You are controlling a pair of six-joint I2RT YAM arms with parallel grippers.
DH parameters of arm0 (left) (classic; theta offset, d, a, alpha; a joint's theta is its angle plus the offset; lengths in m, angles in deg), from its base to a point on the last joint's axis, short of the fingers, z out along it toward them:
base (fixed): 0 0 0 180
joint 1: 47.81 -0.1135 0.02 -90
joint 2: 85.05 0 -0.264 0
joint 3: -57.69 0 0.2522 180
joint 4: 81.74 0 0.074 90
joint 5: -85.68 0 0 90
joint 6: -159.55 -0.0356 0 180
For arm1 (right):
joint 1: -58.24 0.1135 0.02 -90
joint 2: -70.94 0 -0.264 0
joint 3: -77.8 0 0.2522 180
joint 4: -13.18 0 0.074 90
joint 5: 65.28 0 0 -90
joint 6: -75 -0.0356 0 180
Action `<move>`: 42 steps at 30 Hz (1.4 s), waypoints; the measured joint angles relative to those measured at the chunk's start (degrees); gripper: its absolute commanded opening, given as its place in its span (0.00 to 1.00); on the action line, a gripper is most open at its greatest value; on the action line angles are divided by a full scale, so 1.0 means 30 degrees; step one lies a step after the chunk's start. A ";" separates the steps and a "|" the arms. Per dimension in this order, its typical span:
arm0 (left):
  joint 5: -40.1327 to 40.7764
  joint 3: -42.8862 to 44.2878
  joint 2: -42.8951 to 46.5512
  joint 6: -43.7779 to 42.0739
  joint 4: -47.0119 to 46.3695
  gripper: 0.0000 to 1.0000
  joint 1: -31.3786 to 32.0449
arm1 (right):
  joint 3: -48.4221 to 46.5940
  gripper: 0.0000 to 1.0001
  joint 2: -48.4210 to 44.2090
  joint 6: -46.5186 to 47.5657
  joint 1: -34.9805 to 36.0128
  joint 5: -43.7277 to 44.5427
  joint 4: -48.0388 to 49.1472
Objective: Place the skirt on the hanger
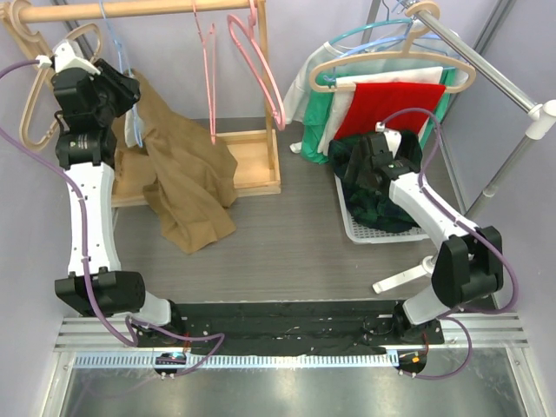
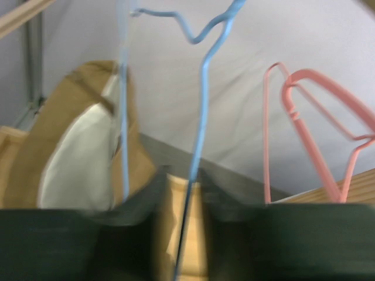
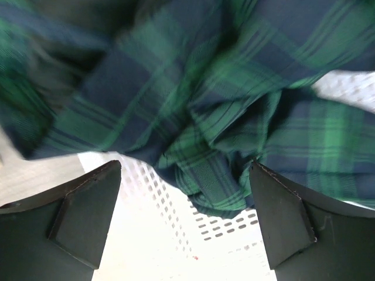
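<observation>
L gripper [image 1: 130,89] is up at the wooden rack [image 1: 252,161], tight in among the hanging stuff: blue hanger [image 2: 203,88] right at it, pink hangers [image 1: 261,69] just to one side, beige hangers [image 1: 35,95] on the other. Tan garment [image 1: 187,187] hangs from about that spot, spills over the rack's base edge and onto the grey table [image 1: 295,234]. A bare strip of tabletop shows btw rack base and white basket [image 1: 360,228].

R gripper [image 3: 186,167] is over the basket, w/ the metal rail [image 1: 486,69] and its slanted pole close on the outer side. Red cloth [image 1: 395,104] hangs just behind.

Plaid skirt [image 3: 193,88] lies bunched in the basket, near the back rim.

Wrist views add what the top cam can't. R wrist: fingers [image 3: 88,205] spread wide, nothing btw them, skirt's hem just beyond the tips, perforated basket floor below. L wrist: blurry; blue wire runs down into the narrow gap btw the fingers [image 2: 135,216], tan waistband w/ white lining behind. They don't pinch the wire, only straddle it.
</observation>
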 measured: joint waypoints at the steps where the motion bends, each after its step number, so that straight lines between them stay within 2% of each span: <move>1: -0.0058 0.0015 0.0022 -0.0211 0.0357 0.62 -0.0124 | 0.0168 0.95 0.0306 0.0000 -0.0051 -0.0255 -0.0007; 2: -0.0197 0.0015 0.0058 -0.0109 0.0794 0.69 -0.0306 | 0.0291 0.95 0.0583 0.0000 -0.0051 -0.0481 -0.0036; 5: -0.0517 0.0255 0.0124 -0.0240 0.1960 0.76 -0.0656 | 0.0583 0.95 0.1333 -0.0015 -0.0066 -0.1100 -0.0153; 10: -0.1574 0.0867 0.0605 -0.0393 0.3191 0.79 -0.0685 | 0.1005 0.95 0.1494 -0.0007 -0.0087 -0.1319 -0.0619; 14: -0.2324 0.1887 0.1399 -0.0561 0.4153 0.80 -0.0678 | 0.1370 0.89 0.1902 -0.0029 -0.0131 -0.1311 -0.0867; 16: -0.2543 0.2463 0.1851 -0.0590 0.4656 0.81 -0.0678 | 0.1464 0.77 0.2535 -0.0087 -0.0197 -0.1304 -0.0984; 17: -0.2681 0.2907 0.2076 -0.0590 0.5049 0.80 -0.0678 | 0.1479 0.67 0.2987 -0.0080 -0.0262 -0.1253 -0.1042; 18: -0.2812 0.3395 0.2273 -0.0583 0.5450 0.80 -0.0678 | 0.1479 0.35 0.3519 -0.0160 -0.0372 -0.1282 -0.1086; 21: -0.3563 0.4146 0.3104 -0.0510 0.6040 0.80 -0.0678 | 0.1486 0.01 0.4721 -0.0306 -0.0656 -0.1421 -0.1304; 26: -0.7176 0.3344 0.4969 -0.0109 0.5880 0.77 -0.0627 | 0.1399 0.01 0.3694 -0.0780 -0.0809 -0.1290 -0.2106; 33: -1.2313 -0.1209 0.6426 -0.0561 0.4750 0.74 0.1610 | -0.1676 0.01 -0.1020 -0.0692 -0.0801 -0.0619 -0.3519; 37: -1.3005 -0.4721 0.6739 -0.0838 0.4524 0.74 0.3053 | -0.3818 0.01 -0.3257 -0.0124 -0.0809 -0.1129 -0.3198; 42: -1.2910 -0.8531 0.7016 -0.1253 0.4779 0.74 0.4401 | -0.5639 0.01 -0.4918 0.1115 -0.0882 -0.3395 -0.2404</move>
